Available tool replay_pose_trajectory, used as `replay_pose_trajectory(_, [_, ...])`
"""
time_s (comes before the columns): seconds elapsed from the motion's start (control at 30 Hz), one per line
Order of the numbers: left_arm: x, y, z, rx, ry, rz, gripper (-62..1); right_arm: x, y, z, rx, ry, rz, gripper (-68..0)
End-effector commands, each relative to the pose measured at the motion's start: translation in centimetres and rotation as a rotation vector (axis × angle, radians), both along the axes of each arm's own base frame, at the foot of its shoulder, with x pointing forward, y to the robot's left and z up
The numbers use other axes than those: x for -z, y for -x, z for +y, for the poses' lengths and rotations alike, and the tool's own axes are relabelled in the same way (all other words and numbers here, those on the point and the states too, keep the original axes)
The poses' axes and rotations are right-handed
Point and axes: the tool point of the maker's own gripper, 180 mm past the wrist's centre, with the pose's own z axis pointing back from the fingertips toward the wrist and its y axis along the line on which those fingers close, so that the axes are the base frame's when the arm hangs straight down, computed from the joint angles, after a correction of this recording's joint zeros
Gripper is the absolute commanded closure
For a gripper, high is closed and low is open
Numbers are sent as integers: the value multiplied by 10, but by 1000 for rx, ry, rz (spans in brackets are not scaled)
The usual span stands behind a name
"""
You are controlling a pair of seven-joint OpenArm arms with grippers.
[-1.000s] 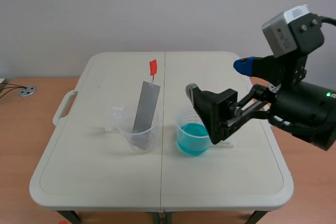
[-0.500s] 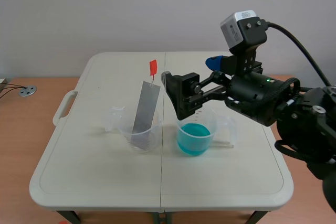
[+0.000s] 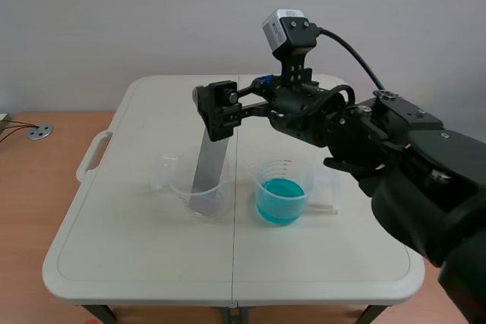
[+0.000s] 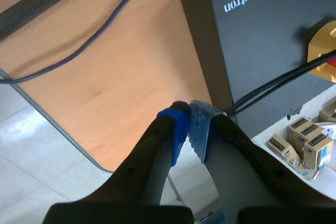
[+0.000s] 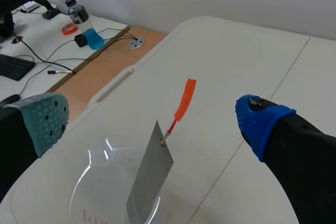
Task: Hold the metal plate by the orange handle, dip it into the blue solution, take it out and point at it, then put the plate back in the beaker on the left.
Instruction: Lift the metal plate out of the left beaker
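Metal plate: a flat grey strip, left of centre in the scene view. It stands tilted in the clear beaker, with its lower end inside and its upper end leaning out past the rim.
Orange handle: a small orange tab fixed to the plate's top corner by a short red link.
Right hand: spread wide and holding nothing, with a grey-green pad on one finger and a blue pad on the other. The handle lies between the fingers, and neither one touches it.
Blue solution: fills the bottom of a second beaker, just right of centre. This beaker is near the plate's beaker but apart from it.
Left hand: closed, with its blue pad and pale grey pad pressed together and nothing between them. It is off the desk, above a wooden surface and a black box.
Desk: white, with a seam down the middle and a carry handle at the left edge.
In the way: in the scene view the right hand covers the orange handle at upper centre. The right arm crosses in from the lower right.
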Motion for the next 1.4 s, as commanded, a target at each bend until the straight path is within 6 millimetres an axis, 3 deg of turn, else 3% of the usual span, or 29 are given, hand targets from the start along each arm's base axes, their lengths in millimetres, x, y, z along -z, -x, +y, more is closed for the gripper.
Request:
replay_pose_trajectory(0.0, [-3,4,-2,-4,7,6,-23,-18,-10,2,7,-32,-34,-663])
replay_pose_trajectory(0.43, [-2,5,-2,0,5,12,-23,-11,-36,28,-11,-45,50,-663])
replay_pose_trajectory(0.73, [-2,5,-2,0,5,12,-23,9,-32,46,-49,-48,163,-663])
replay_pose_trajectory(1.1, [-2,5,-2,0,6,12,-23,8,-31,47,-46,-74,179,-662])
replay_pose_trajectory(1.37, [-2,5,-2,0,5,12,-23,7,-32,47,-46,-78,180,-494])
